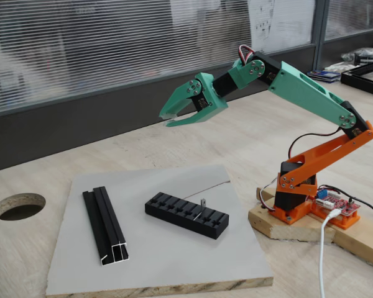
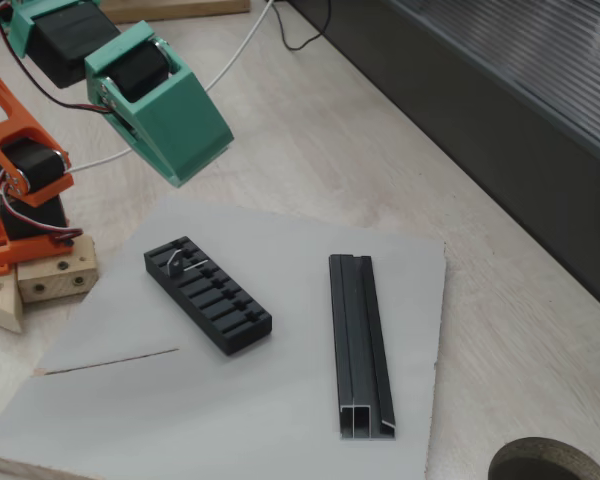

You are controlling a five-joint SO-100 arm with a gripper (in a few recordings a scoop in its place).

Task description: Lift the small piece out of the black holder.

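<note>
In a fixed view, a round hole (image 1: 18, 205) is cut in the wooden table (image 1: 261, 133) at far left. Next comes a grey board (image 1: 174, 261) lying on the table. On its left part rests a black grooved rail (image 1: 104, 225). Near the board's middle lies the black holder (image 1: 186, 214), a slotted block set at a slant. The small piece (image 1: 202, 202) stands upright in a slot toward the holder's right end, poking just above the top. High above the board, well apart from the holder and up and to the left of the piece, hangs the green gripper (image 1: 171, 120), its fingers pointing down-left with only a narrow gap at the tips, holding nothing. The orange arm base (image 1: 298, 198) sits on a wooden block at right.

In another fixed view, the small piece (image 2: 183, 263) sits near the holder's (image 2: 208, 294) upper-left end, the gripper's green body (image 2: 160, 105) above it, the rail (image 2: 360, 345) to the right.
</note>
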